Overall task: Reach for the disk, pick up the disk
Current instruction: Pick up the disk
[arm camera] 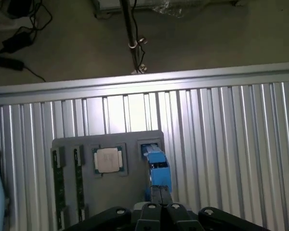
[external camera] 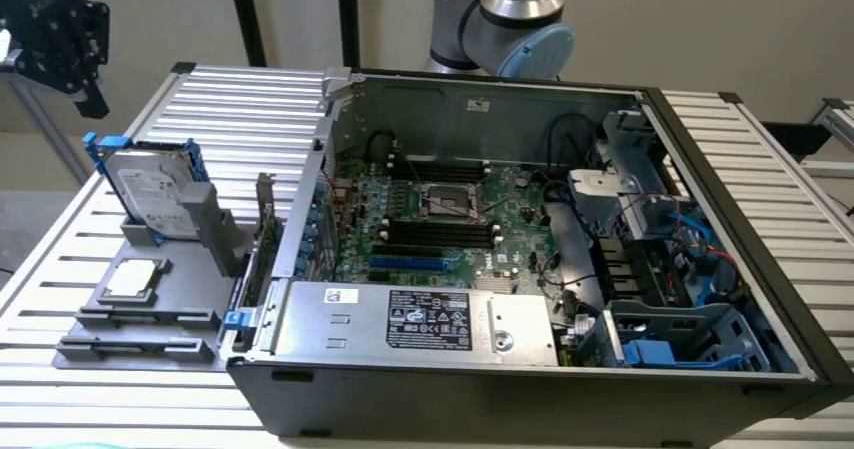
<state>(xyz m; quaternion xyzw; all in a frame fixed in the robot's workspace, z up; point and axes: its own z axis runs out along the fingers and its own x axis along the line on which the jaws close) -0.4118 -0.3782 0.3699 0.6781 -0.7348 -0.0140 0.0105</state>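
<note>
Ribbed aluminium table [external camera: 200,99] is carrying an open computer case [external camera: 534,389] and, on the exterior view's left of it, a grey fixture [external camera: 134,354] in which the disk [external camera: 154,191] is standing on edge, blue rails up its sides, label facing outward. The arm's gripper [external camera: 88,89] is hanging above it and only slightly apart, toward the exterior view's left, holding nothing, its fingers [arm camera: 154,195] appearing pressed together. From the wrist, the disk's thin top edge is lying just ahead of the fingertips, its long axis running in line with them, a silver chip [arm camera: 108,160] sitting beside it.
</note>
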